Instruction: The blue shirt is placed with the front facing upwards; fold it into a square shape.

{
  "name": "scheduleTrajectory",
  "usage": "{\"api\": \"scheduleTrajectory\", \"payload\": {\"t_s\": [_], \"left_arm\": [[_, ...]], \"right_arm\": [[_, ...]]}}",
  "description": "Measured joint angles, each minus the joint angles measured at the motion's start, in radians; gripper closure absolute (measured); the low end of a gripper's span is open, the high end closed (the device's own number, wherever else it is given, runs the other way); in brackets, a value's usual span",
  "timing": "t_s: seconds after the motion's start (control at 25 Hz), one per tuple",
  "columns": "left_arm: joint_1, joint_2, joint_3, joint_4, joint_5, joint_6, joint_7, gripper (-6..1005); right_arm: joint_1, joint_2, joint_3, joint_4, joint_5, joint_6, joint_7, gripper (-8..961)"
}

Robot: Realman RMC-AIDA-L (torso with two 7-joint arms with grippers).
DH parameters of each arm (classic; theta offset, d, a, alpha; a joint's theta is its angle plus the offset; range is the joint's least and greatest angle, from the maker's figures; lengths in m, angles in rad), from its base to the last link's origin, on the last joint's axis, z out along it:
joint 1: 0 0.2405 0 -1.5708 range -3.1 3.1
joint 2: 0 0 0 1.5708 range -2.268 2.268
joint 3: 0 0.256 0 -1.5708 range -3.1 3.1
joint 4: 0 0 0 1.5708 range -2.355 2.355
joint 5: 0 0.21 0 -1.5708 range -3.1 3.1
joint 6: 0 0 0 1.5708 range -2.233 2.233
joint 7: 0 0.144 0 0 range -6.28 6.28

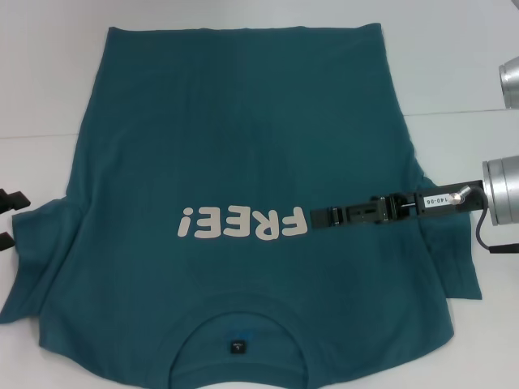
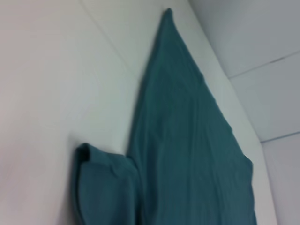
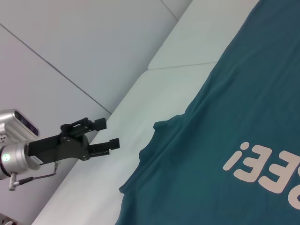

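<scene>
White "FREE!" on blue shirt (image 1: 243, 162) chest; "140-06" tag on right gripper (image 1: 318, 217).

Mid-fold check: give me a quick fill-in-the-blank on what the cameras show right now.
1. The white lettering on the blue shirt reads ____.
2. The ____ gripper reaches over the shirt beside the lettering.
3. The left gripper waits off the shirt's edge with fingers ____.
4. The neck label lies on the side ____ the robot.

Missing words: FREE!; right; open; nearest

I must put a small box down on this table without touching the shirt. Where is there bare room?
Bare table lies beside the shirt's left edge, beyond the open left gripper, and off its far right corner. Near the right sleeve it is crowded: the right gripper reaches over the cloth to the FREE! lettering.
</scene>
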Motion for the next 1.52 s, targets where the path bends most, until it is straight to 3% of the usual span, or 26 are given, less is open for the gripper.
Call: {"api": "scheduleTrajectory", "payload": {"t_s": [0.2, 0.6, 1.52], "left_arm": [[-0.002, -0.004, 0.047, -0.030, 0.008, -0.124, 0.019, 141], [-0.014, -0.004, 0.061, -0.068, 0.065, -0.205, 0.018, 141], [-0.038, -0.002, 0.060, -0.147, 0.057, -0.288, 0.016, 140]], "right_arm": [[0.001, -0.003, 0.004, -0.001, 0.000, 0.008, 0.007, 11], [0.002, -0.005, 0.006, -0.001, 0.000, 0.017, 0.010, 12], [-0.010, -0.005, 0.012, 0.008, 0.000, 0.028, 0.010, 11]]}}
